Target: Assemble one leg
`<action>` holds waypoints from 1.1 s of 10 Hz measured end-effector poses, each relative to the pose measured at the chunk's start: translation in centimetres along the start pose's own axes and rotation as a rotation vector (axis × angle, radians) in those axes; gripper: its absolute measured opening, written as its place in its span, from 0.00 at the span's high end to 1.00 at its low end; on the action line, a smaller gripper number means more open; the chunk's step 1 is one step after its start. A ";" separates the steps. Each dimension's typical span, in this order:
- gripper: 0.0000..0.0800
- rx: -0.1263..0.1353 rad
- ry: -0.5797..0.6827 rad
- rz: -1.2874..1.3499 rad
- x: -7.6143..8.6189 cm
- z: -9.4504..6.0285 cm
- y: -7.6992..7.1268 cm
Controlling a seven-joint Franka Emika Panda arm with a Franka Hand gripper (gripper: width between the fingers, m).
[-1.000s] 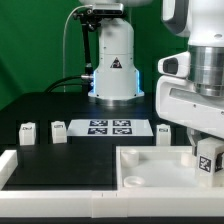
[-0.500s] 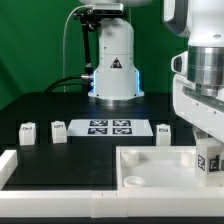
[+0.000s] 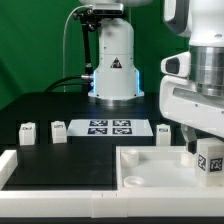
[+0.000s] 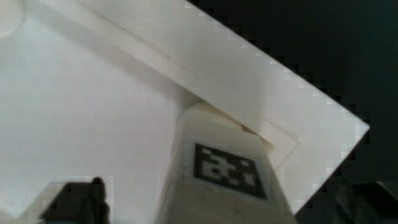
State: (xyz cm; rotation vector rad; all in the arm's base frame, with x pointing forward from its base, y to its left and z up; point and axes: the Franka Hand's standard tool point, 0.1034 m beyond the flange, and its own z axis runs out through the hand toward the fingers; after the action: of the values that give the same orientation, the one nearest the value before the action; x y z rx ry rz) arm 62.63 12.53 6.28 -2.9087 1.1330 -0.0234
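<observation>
One leg [image 3: 209, 160], a stubby white post with a square tag, stands on end at the near corner of the large flat white panel [image 3: 150, 160], on the exterior view's right. My gripper [image 3: 205, 150] is right over it. In the wrist view the leg [image 4: 228, 160] lies between my two dark fingers [image 4: 75, 203], with a gap showing on each side, so the jaws are open around it. The panel's edge and corner [image 4: 107, 100] lie beneath. Three more legs lie on the black table: two [image 3: 27, 133] [image 3: 58, 131] on the left, one [image 3: 163, 132] by my hand.
The marker board [image 3: 108, 127] lies flat at the middle of the table. The arm's white base [image 3: 113, 65] stands behind it. A white raised rail [image 3: 60, 170] runs along the front, left of the panel.
My hand twisted in place half a second ago, then twisted back to about how it was. The leg stays at the panel's corner.
</observation>
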 end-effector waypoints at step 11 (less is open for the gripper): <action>0.34 -0.020 0.006 -1.001 0.7 0.0 0.6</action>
State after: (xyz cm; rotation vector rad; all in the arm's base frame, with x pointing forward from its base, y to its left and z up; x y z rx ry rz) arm 62.76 11.60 6.25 -3.1245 -0.4050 -0.0329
